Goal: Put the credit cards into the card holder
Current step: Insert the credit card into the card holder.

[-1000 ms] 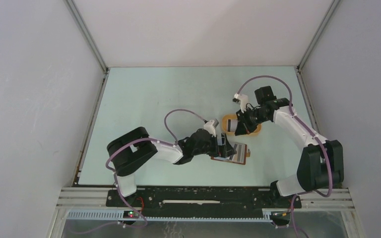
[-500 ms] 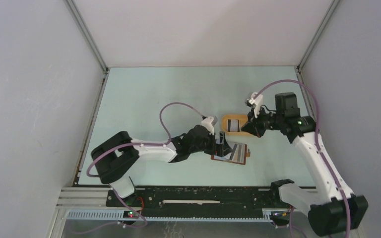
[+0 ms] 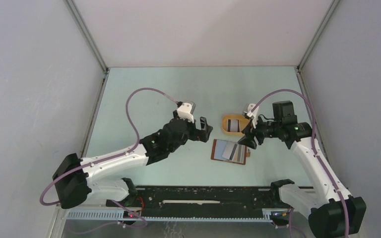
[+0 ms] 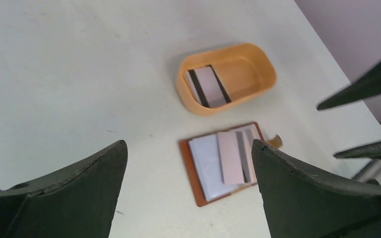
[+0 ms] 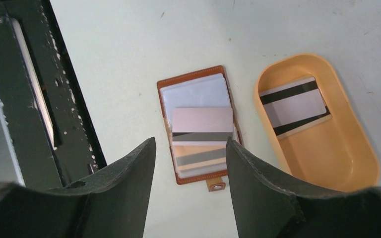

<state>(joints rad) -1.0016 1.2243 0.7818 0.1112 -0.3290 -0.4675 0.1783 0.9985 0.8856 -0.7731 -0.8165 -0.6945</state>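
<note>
The reddish-brown card holder (image 3: pixel 213 157) lies open on the table, with pale credit cards (image 3: pixel 230 150) lying overlapped on its inside. In the right wrist view the top card (image 5: pixel 202 119) shows a dark stripe, and the holder's (image 5: pixel 198 179) snap tab points toward me. Two more striped cards lie overlapped in the orange tray (image 3: pixel 224 130). My right gripper (image 3: pixel 245 140) hovers open above the holder's right edge, nothing between its fingers (image 5: pixel 129 173). My left gripper (image 3: pixel 204 128) is wide open and empty, up and left of the holder (image 4: pixel 187 163).
The orange oval tray (image 5: pixel 357 163) sits just behind the holder, its cards (image 4: pixel 208 87) at its left end. The black base rail (image 3: pixel 203 196) runs along the near table edge. White walls enclose the table on three sides.
My right gripper rose a little and opened. My left arm pulled back from the holder, up and to the left, still open.
</note>
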